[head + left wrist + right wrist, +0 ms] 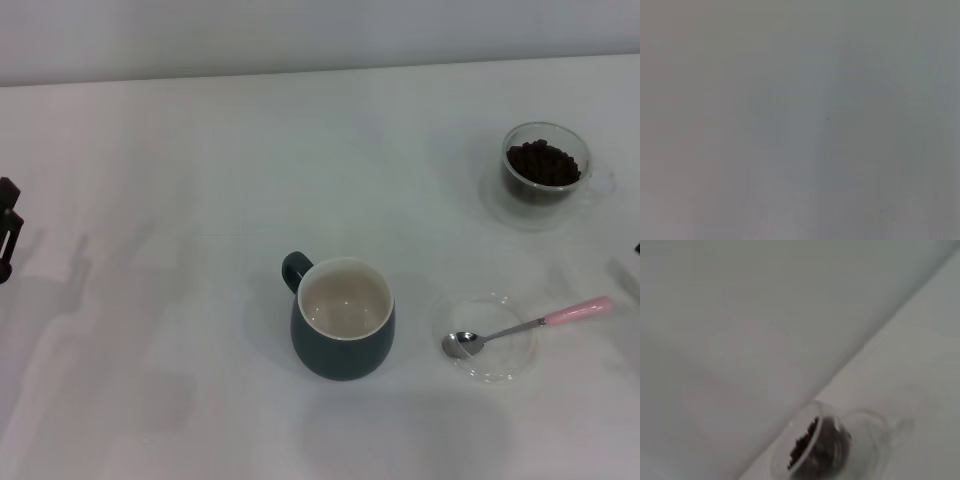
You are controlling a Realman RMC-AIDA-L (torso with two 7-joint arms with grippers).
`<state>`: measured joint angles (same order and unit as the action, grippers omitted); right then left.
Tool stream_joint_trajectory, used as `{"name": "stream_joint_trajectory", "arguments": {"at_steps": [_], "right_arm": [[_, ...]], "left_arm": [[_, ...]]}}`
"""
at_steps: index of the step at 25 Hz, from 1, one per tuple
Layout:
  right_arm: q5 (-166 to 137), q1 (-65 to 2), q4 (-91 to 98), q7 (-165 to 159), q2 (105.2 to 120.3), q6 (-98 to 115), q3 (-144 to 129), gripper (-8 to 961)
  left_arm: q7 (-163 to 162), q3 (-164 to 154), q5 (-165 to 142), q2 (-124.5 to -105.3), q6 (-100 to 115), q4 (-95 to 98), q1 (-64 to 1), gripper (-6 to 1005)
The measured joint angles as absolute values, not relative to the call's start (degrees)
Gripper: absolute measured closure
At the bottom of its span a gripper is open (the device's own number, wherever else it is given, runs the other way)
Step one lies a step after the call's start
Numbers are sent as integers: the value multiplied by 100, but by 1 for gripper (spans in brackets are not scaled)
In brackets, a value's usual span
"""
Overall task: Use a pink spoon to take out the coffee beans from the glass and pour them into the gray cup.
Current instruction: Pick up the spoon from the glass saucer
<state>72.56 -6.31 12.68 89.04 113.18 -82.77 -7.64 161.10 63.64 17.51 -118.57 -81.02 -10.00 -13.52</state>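
Observation:
The gray cup (pixel 342 335) stands at the middle front of the table, handle to its back left, its cream inside showing no beans. The pink spoon (pixel 530 325) lies to its right, its metal bowl resting in a flat clear dish (pixel 500 365) and its pink handle pointing right. The glass (pixel 520 195) stands at the back right, holding a heap of coffee beans (pixel 543 163). The glass (pixel 860 440) and the coffee beans (pixel 801 445) also show in the right wrist view. My left gripper (pixel 6 232) sits at the far left edge. Only a dark sliver of my right gripper (pixel 637 248) shows at the right edge.
The white table (pixel 180 300) runs back to a pale wall (pixel 300 30). The left wrist view shows only a plain grey surface.

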Motion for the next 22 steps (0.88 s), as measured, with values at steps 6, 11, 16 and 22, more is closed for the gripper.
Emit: {"name": "stream_joint_trajectory", "arguments": {"at_steps": [6,11,16,22], "right_arm": [[6994,-526,1150,8602,11355,-8222,-806,85],[6806,-570,1086,8406,11379,-8283,-808,85],[6701,-615,926,8357,11438,-8385,-817,85],[6681,-617,821,8346,11447,-8519,-880,101]], "left_arm": [[16119,6377,1751,-11848,-8104,-1000,-1403,474],[16119,6535,1749,-11852,-8118,-1002,-1400,474],[16119,6599,1748,-11857,-8121,-1002,-1397,475],[16120,6601,1748,-11864,-8117,-997,-1397,475]]}}
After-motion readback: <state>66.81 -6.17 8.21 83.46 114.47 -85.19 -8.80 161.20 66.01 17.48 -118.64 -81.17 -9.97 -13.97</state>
